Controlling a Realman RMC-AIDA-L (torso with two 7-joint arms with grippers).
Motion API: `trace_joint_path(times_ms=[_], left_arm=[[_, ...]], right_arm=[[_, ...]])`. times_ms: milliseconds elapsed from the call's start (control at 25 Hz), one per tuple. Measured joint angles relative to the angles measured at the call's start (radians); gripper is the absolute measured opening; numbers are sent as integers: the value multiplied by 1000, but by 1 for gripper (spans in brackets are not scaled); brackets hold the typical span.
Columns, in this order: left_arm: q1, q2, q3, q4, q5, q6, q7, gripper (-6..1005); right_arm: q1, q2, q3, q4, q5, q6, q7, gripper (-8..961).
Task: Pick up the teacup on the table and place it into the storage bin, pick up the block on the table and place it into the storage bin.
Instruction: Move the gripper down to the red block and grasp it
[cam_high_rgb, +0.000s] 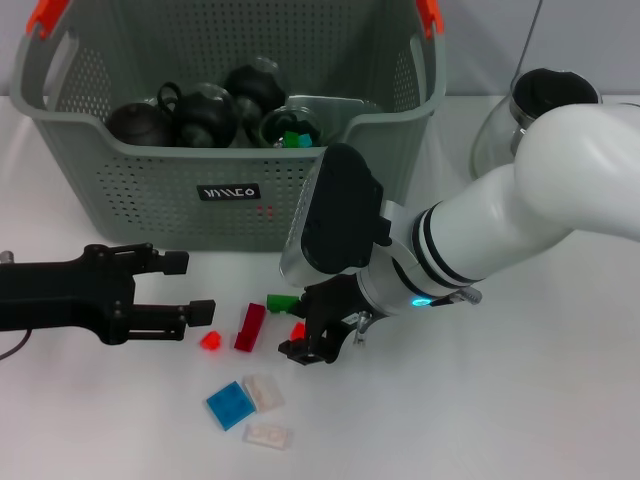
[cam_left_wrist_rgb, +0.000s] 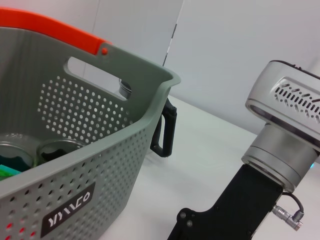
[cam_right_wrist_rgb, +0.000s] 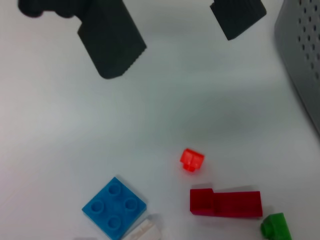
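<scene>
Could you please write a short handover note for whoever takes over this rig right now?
Left gripper: open, empty, well above the table beside the blocks.
Right gripper: over the blocks, near the green block.
Storage bin: already holds dark teapots, cups and a few blocks.
On the table: small red block, dark red block, blue block, two clear blocks.
Left: bin the loose blocks.

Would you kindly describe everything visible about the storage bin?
The large grey-green plastic storage bin stands upright on the white table, behind the loose blocks. Its walls are perforated, with cut-out grips under orange-red handle tops and a small black label with white letters on the front. Inside lie dark round teapots and small green and blue pieces. Neither gripper touches it.
</scene>
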Motion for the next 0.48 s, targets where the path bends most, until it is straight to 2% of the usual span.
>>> trace_joint_path(times_ms=[200,480], left_arm=[[3,0,0,0,0,-1,2,843],[4,-1,0,0,0,-3,6,843]], right_arm=[[2,2,-22,19,32,30,0,505],[3,3,-50,51,62,61,0,507]])
